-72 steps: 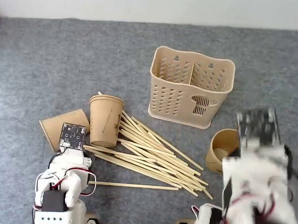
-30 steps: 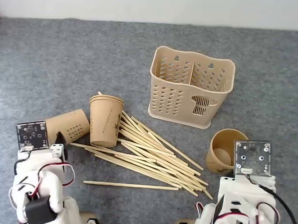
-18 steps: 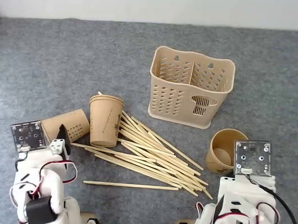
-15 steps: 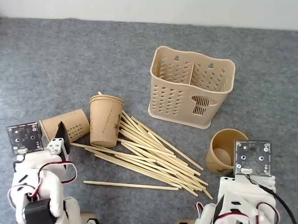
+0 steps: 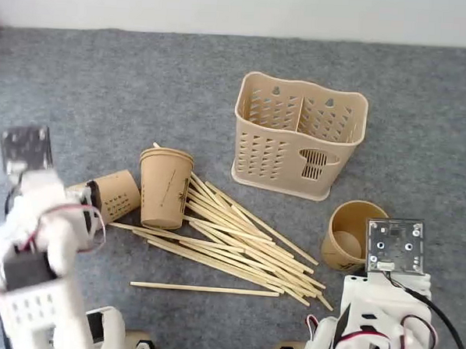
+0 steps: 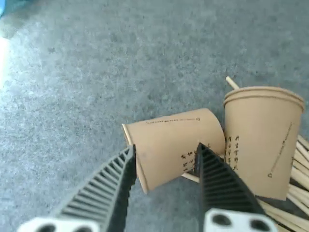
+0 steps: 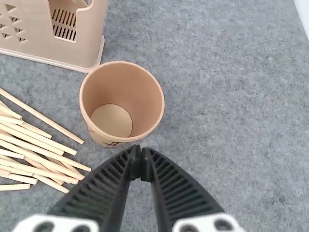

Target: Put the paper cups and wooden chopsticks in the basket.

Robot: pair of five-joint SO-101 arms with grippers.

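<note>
Three brown paper cups are out on the grey carpet. One cup (image 5: 115, 194) lies on its side at the left, and one (image 5: 165, 188) stands right beside it. The third cup (image 5: 353, 232) stands open-mouthed near the beige basket (image 5: 300, 135). A pile of wooden chopsticks (image 5: 237, 241) spreads between them. My left gripper (image 6: 165, 149) is open, its fingers above and short of the lying cup (image 6: 174, 145) without touching it. My right gripper (image 7: 140, 153) is shut and empty, just short of the open cup (image 7: 121, 101).
A single chopstick (image 5: 203, 289) lies apart near the front edge. The basket has a divider and two compartments with nothing in them. The left arm (image 5: 34, 234) and right arm (image 5: 390, 308) stand at the front corners. Open carpet lies behind and to the left.
The left arm has lifted and swung forward and left, bringing its open gripper near the lying cup. The right arm pulled back early on and has since kept still.
</note>
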